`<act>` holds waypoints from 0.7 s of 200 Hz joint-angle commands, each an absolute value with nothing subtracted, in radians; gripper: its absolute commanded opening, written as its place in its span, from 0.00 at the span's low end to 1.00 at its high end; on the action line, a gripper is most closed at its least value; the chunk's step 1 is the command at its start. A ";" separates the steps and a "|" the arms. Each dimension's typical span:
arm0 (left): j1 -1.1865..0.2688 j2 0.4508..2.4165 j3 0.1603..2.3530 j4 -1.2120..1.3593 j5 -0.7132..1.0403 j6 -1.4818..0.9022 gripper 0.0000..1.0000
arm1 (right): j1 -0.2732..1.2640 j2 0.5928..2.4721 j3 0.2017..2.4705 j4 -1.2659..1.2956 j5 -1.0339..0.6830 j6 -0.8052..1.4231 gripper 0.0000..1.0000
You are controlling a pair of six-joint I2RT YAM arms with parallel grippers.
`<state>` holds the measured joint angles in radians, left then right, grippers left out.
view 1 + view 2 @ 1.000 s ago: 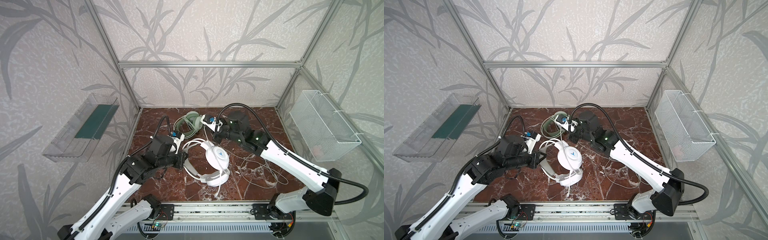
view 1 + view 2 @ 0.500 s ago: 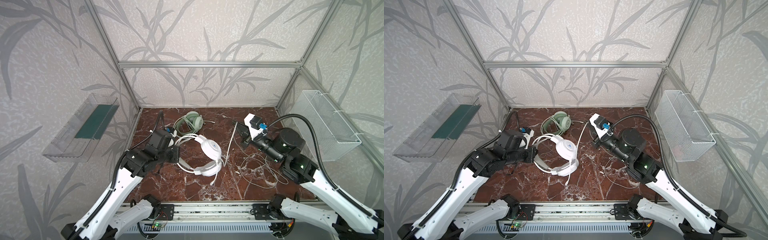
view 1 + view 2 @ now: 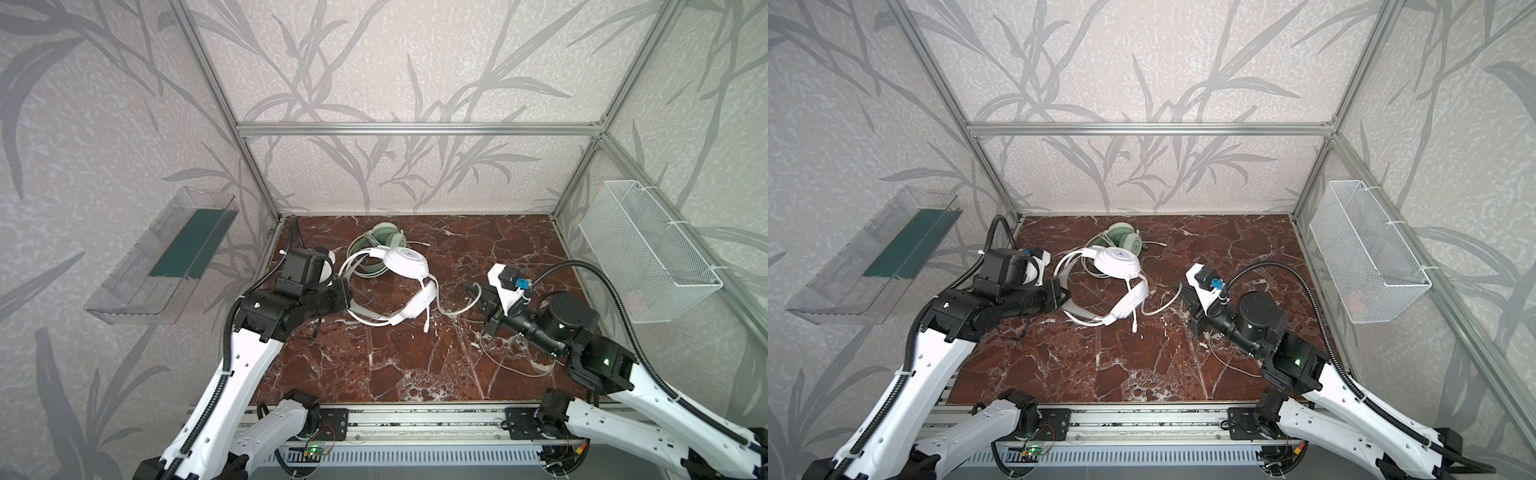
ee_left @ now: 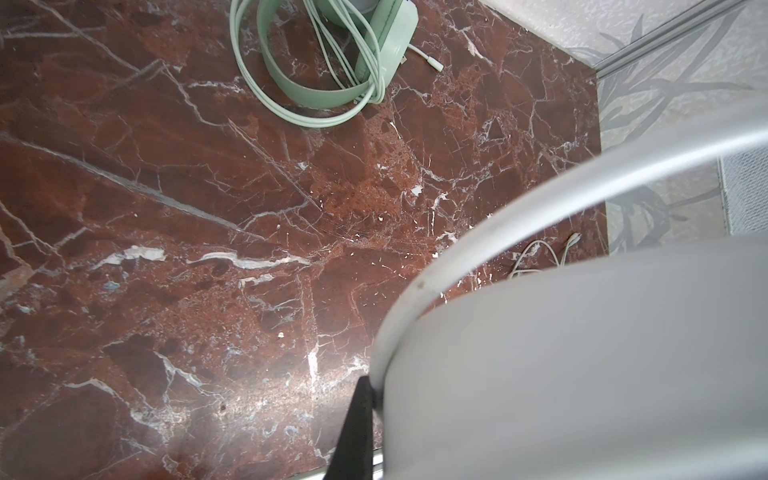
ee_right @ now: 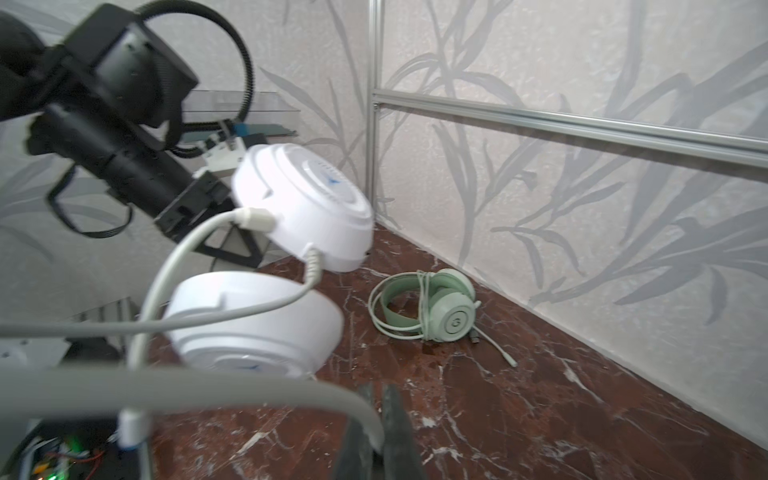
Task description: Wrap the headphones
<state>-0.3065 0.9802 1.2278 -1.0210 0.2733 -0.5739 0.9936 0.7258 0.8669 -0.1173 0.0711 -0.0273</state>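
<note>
Both closed: left fingers (image 3: pixel 345 296) on band of white headset (image 3: pixel 405 262), right fingers (image 3: pixel 1188 297) apparently on its cable (image 3: pixel 451 311).

One white headset (image 3: pixel 405 262), one green headset (image 3: pixel 390 237), two baskets (image 3: pixel 648 257).

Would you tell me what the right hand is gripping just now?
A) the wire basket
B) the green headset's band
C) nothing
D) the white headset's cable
D: the right hand is shut on the white headset's cable, pinched at its tips in the right wrist view; the green headset lies apart.
</note>
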 commanded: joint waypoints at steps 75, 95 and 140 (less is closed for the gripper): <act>-0.160 1.014 1.274 -0.920 0.563 -0.679 0.00 | 1.329 0.743 0.799 -0.079 0.455 -0.204 0.00; -0.157 1.013 1.287 -0.952 0.575 -0.653 0.00 | 1.218 0.695 0.767 -0.070 0.485 -0.151 0.00; -0.157 0.993 1.275 -0.958 0.691 -0.637 0.00 | 0.749 0.786 0.770 -0.224 0.145 0.202 0.00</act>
